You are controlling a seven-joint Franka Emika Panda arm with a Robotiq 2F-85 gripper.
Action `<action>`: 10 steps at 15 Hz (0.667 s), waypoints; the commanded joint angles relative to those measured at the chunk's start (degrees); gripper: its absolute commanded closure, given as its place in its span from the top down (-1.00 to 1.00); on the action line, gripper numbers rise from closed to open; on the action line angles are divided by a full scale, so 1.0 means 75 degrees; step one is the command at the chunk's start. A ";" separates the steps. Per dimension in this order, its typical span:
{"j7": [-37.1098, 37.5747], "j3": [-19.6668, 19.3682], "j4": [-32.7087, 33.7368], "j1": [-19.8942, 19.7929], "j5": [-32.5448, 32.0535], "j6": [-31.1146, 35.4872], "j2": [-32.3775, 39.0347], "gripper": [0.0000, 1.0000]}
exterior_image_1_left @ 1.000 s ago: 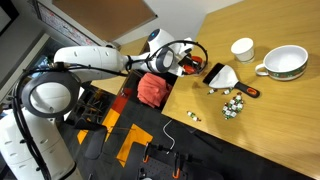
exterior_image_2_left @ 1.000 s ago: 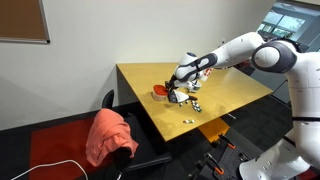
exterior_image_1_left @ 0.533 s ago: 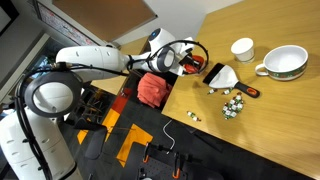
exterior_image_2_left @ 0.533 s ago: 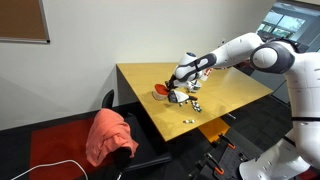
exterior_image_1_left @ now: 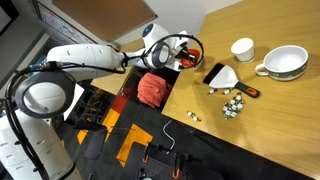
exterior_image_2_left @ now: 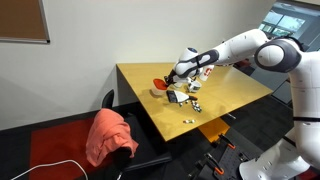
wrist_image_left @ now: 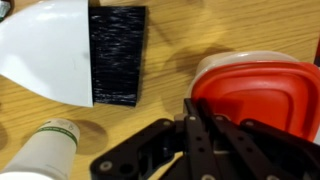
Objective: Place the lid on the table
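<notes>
The red-orange lid [wrist_image_left: 262, 92] fills the right of the wrist view, with a white edge along its upper left rim. My gripper [wrist_image_left: 192, 106] has its black fingers pressed together on the lid's near edge. In both exterior views the gripper [exterior_image_1_left: 178, 54] [exterior_image_2_left: 172, 78] holds the lid [exterior_image_1_left: 189, 61] [exterior_image_2_left: 159, 86] over a tub near the end edge of the light tan table [exterior_image_1_left: 270, 130] [exterior_image_2_left: 225, 90]. The lid does not touch the wood.
A black-and-white dustpan-like item [exterior_image_1_left: 220, 75] [wrist_image_left: 80, 50] lies beside the lid. A white cup [exterior_image_1_left: 242, 48], a white bowl [exterior_image_1_left: 283, 63] and several small pieces [exterior_image_1_left: 232, 103] lie farther along. A red cloth [exterior_image_1_left: 152, 88] covers a chair at the table edge.
The gripper with the lid has shifted a little, upward and toward the table's end edge. The other things have not moved.
</notes>
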 commanded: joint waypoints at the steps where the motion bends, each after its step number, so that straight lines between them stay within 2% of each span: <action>1: 0.0307 -0.0337 0.0026 0.0340 -0.0153 -0.0605 -0.0236 -0.97; 5: 0.0396 -0.0542 0.0320 0.0533 -0.0352 -0.1230 -0.0060 -0.97; 10: 0.0571 -0.0639 0.0596 0.0623 -0.0528 -0.1595 0.0189 -0.97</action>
